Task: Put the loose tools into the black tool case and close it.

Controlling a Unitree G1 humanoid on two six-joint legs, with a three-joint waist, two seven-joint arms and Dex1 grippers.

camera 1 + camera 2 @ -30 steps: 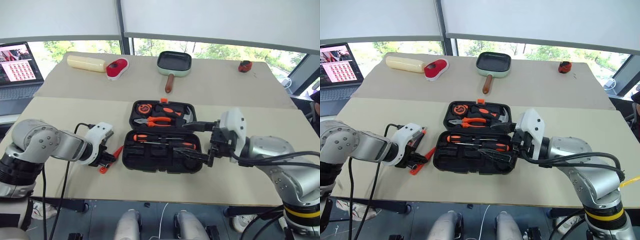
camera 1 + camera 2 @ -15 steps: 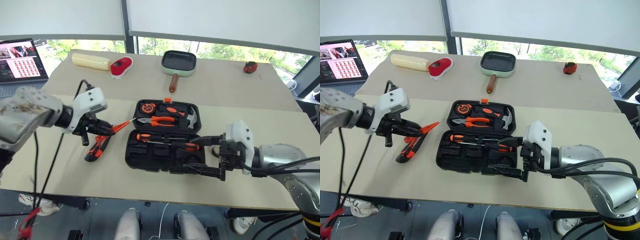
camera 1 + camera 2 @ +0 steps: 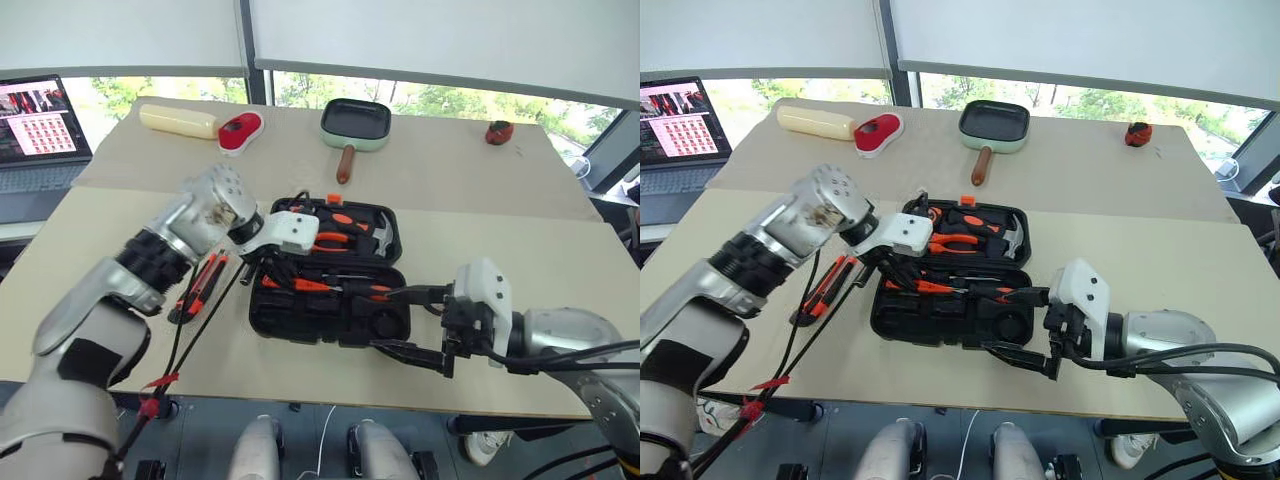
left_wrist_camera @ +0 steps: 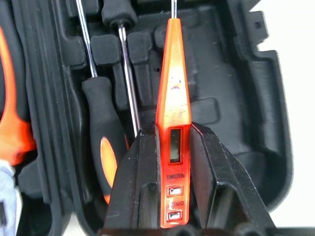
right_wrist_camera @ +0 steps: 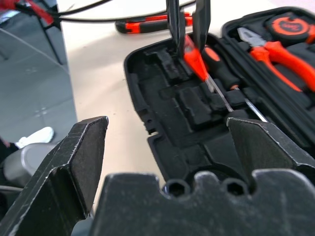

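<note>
Where half a second ago it was hanging out over the bare beige tabletop (image 3: 480, 190), the left gripper (image 3: 275, 263) is now reaching over the open black moulded plastic tool case (image 3: 902, 320), clamping the slim orange tester screwdriver (image 4: 173, 110) above the near tray's slots. The right gripper (image 3: 425, 325) is hovering with fingers spread wide, empty, at the case's near right corner. The orange-black utility knife (image 3: 198, 287) is lying left of the case (tabletop around it bare).

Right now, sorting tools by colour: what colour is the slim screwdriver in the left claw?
Orange slim screwdriver, clearest in the left wrist view.
</note>
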